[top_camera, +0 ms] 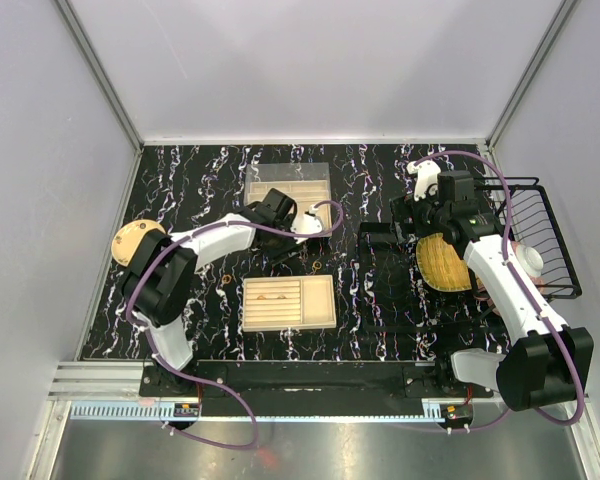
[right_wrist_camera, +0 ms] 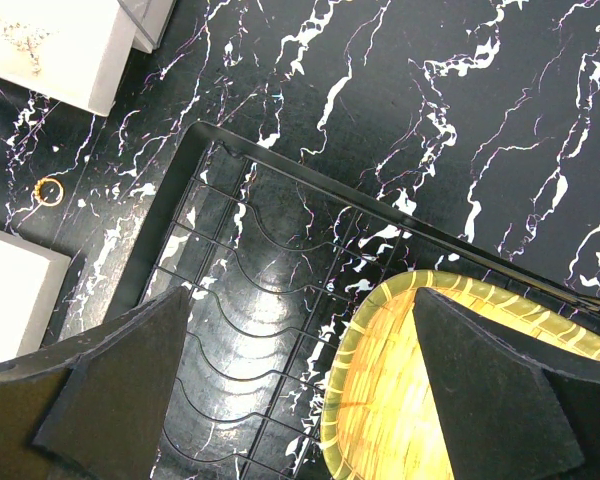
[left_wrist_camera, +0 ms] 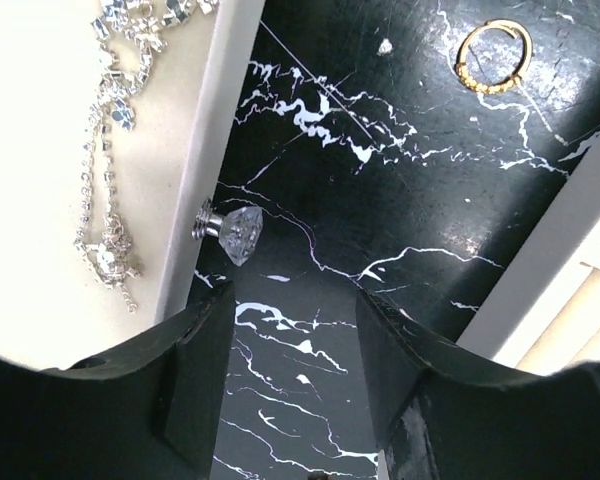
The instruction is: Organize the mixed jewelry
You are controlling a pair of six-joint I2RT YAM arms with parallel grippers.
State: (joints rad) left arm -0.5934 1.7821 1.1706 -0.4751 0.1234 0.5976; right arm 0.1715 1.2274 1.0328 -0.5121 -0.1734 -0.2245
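Observation:
A small gold ring [left_wrist_camera: 493,57] lies on the black marble table [left_wrist_camera: 400,200], between the two beige trays; it also shows as a ring [top_camera: 316,266] from above and a ring [right_wrist_camera: 48,190] in the right wrist view. A clear crystal knob is fixed to the far tray's edge, and a rhinestone chain [left_wrist_camera: 110,140] lies in that tray [top_camera: 287,185]. Tiny gold pieces [top_camera: 275,295] sit in the near tray [top_camera: 320,310]. My left gripper [left_wrist_camera: 295,340] hovers open and empty just short of the knob. My right gripper [right_wrist_camera: 300,340] is open over a rack, holding nothing.
A black wire rack [right_wrist_camera: 250,300] lies under the right gripper with a yellow woven plate [right_wrist_camera: 440,390] on it. A black wire basket [top_camera: 540,235] stands at the right edge. A round tan disc [top_camera: 130,240] sits at the left, beside the left arm.

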